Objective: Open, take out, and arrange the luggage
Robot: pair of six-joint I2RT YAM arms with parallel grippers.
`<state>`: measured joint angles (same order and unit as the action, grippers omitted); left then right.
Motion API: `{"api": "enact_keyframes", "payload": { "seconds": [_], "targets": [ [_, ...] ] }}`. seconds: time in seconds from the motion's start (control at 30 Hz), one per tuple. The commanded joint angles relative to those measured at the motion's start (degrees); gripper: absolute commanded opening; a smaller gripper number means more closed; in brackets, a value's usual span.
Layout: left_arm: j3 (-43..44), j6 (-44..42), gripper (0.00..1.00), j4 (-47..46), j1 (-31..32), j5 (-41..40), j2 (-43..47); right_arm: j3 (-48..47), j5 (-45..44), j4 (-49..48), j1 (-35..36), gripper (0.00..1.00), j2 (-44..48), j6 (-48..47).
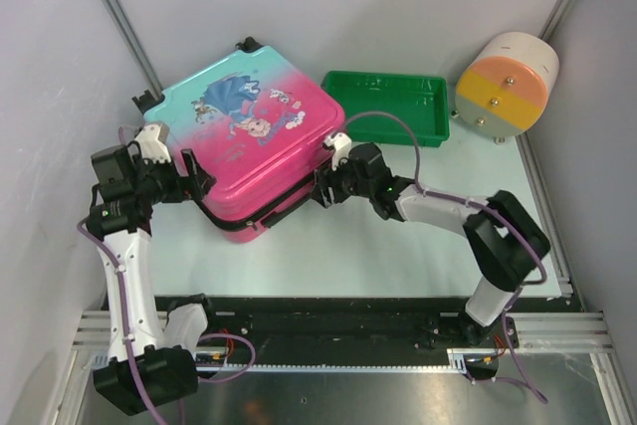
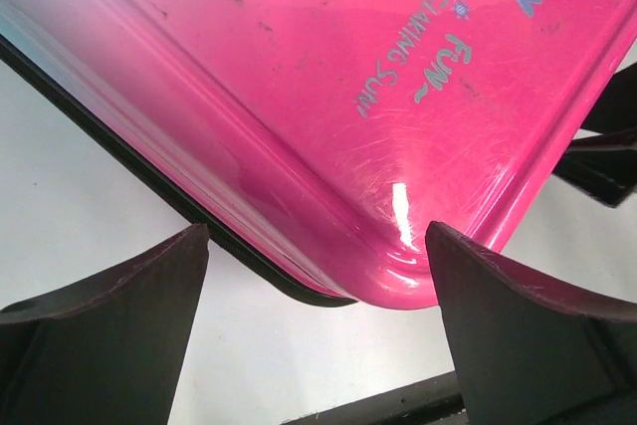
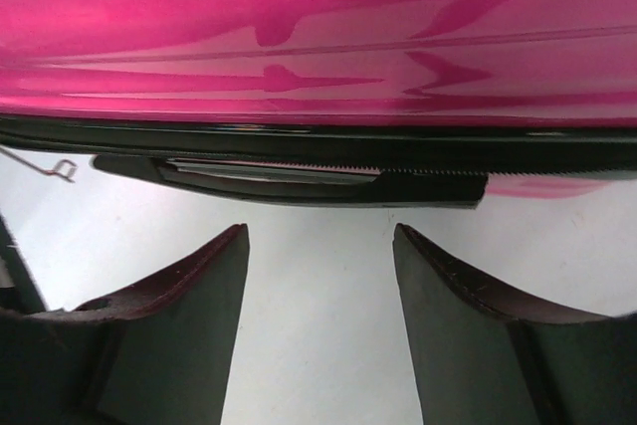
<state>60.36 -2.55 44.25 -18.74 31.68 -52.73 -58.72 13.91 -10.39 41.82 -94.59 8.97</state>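
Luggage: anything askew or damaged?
The luggage lies skewed on the table, fine scratches mark its pink near corner, and the black strip below the seam is the carrying handle.

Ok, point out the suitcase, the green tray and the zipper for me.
suitcase (image 1: 249, 131): top view, middle of the printed lid.
tray (image 1: 393, 106): top view, its bare floor.
zipper (image 3: 428, 173): right wrist view, teeth along the dark strip under the pink shell.
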Motion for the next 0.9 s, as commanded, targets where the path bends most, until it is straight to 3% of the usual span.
{"api": "enact_keyframes", "payload": {
  "seconds": [0.0,0.27,0.57,0.67,0.8,0.87],
  "targets": [
    [2.13,-1.41,0.95,0.92,-0.95,1.11,-0.18,-3.67,2.0,-11.57,2.02,0.64,-6.29,-4.48],
    [3.36,-1.32,0.95,0.84,-4.63,3.65,-3.43,-16.59,-0.55,-17.55,4.93,0.64,-18.96,-4.49],
    [0.82,-5.54,0.95,0.84,-5.86,3.3,-2.56,-32.23,-7.32,-16.15,4.58,0.64,-29.06,-0.19],
    [-1.73,-8.87,0.92,1.1,-6.13,3.04,0.51,-32.17,-6.18,-15.97,4.76,0.64,-28.64,-0.36],
    [-3.05,-23.14,0.92,3.47,-6.13,5.13,5.53,-27.26,0.04,-15.98,4.5,0.66,-24.52,-0.62],
    [-2.53,-26.36,0.92,4.53,-5.87,2.96,5.8,-26.19,1.38,-13.87,4.23,0.66,-23.28,-0.54]
  ]
}}
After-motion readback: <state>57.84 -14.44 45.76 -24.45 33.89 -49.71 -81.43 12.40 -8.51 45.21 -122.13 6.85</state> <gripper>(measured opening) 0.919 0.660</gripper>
